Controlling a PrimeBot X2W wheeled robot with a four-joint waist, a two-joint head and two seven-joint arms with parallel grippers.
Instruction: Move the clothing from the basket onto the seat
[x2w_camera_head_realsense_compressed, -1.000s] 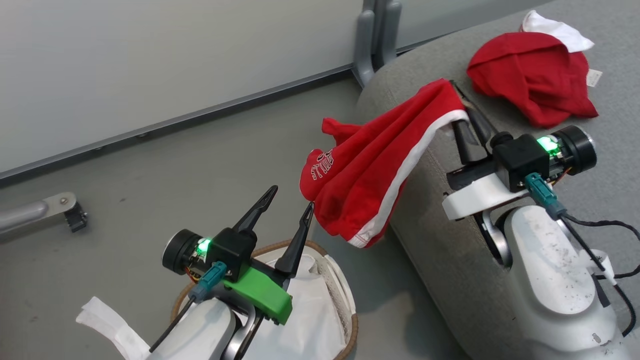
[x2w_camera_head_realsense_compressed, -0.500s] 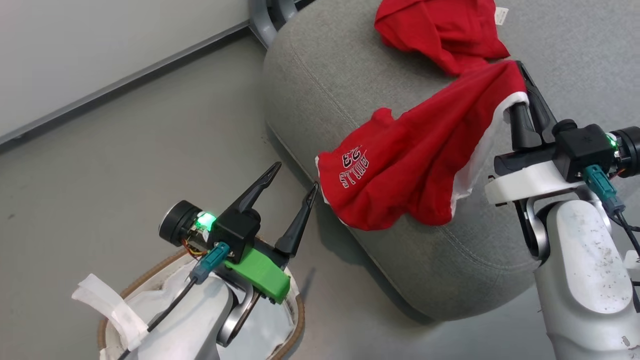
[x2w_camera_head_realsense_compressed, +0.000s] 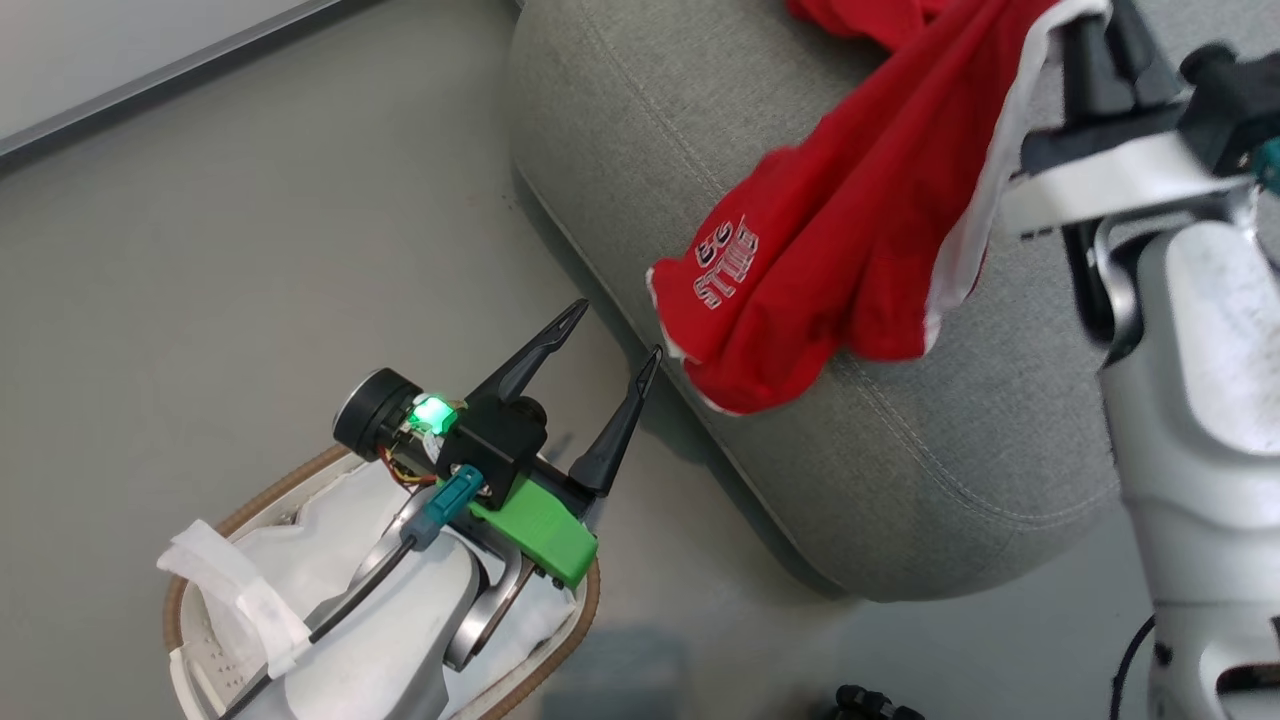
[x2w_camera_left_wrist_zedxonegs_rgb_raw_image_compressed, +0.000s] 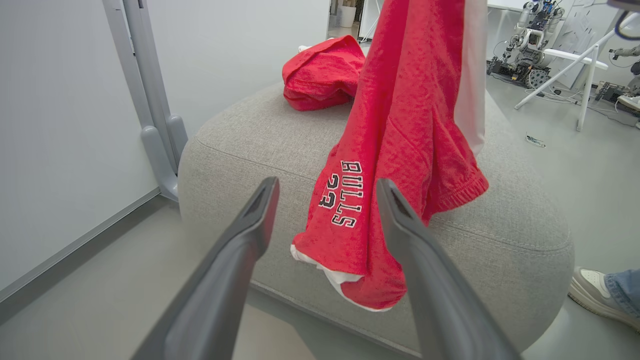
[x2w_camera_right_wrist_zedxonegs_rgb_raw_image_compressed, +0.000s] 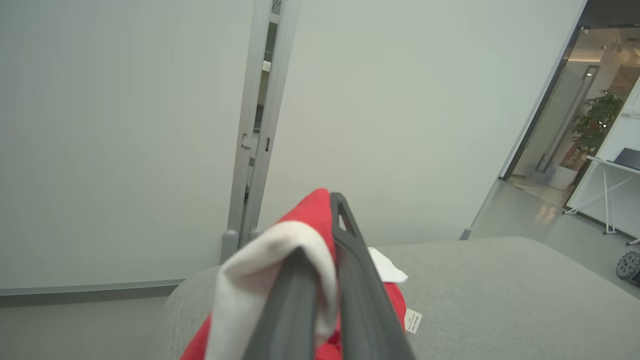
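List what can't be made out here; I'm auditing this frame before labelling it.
Basket interior: head view, left forearm and white liner cover it; leftover clothing can't be ruled out.
Folded red garment: head view, top edge crops it.
Right gripper: head view, blurred, fingertips cropped; right wrist view, red Bulls shorts wrap one finger.
Person's shoe: left wrist view, cut off at right edge.

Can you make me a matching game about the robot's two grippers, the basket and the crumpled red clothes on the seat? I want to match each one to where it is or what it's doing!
Things:
1. left gripper
2. right gripper
3. basket
4. crumpled red garment

Places and states:
A. lying on top of the seat
B. shut on the hanging red garment
C. open, holding nothing
D. on the floor beside the seat

Pairs: 1-C, 2-B, 3-D, 4-A
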